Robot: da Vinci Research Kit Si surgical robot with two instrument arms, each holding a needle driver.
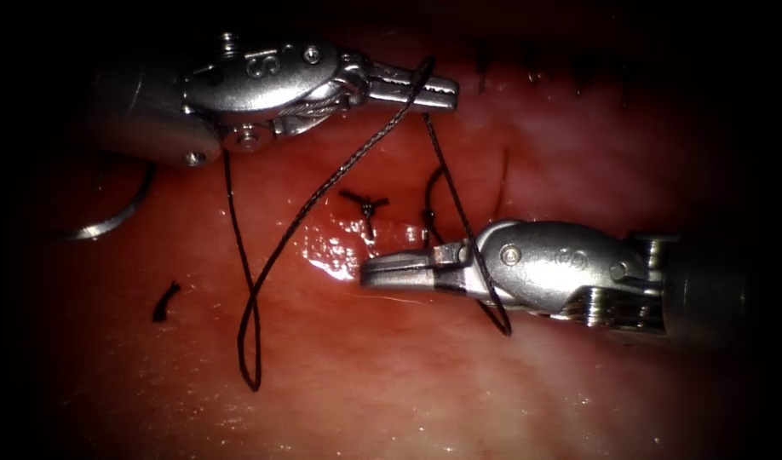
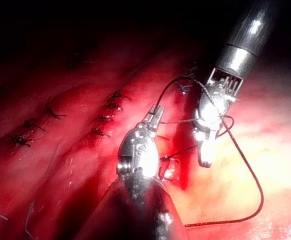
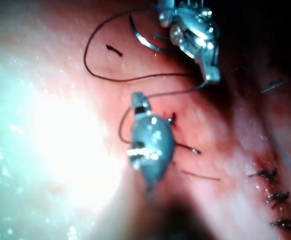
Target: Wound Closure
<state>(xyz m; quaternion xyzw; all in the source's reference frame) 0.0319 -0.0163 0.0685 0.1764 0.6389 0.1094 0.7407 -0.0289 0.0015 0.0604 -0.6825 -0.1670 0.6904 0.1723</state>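
Steel needle [image 1: 110,217] lies loose on tissue [image 1: 493,383] far left — left gripper [image 1: 438,92] clamps thread [image 1: 323,192]; right gripper [image 1: 376,273] closed, empty.

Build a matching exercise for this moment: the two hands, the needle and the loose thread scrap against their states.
Things:
1. left hand
2. right hand
3. needle
4. cut end of thread

States:
A. shut, gripping nothing, with thread looped around it behind the jaws
B. short dark scrap lying loose on the tissue
C. shut on the thread
D. curved, lying free on the tissue, left of the cut, not in the tissue

Pairs: 1-C, 2-A, 3-D, 4-B
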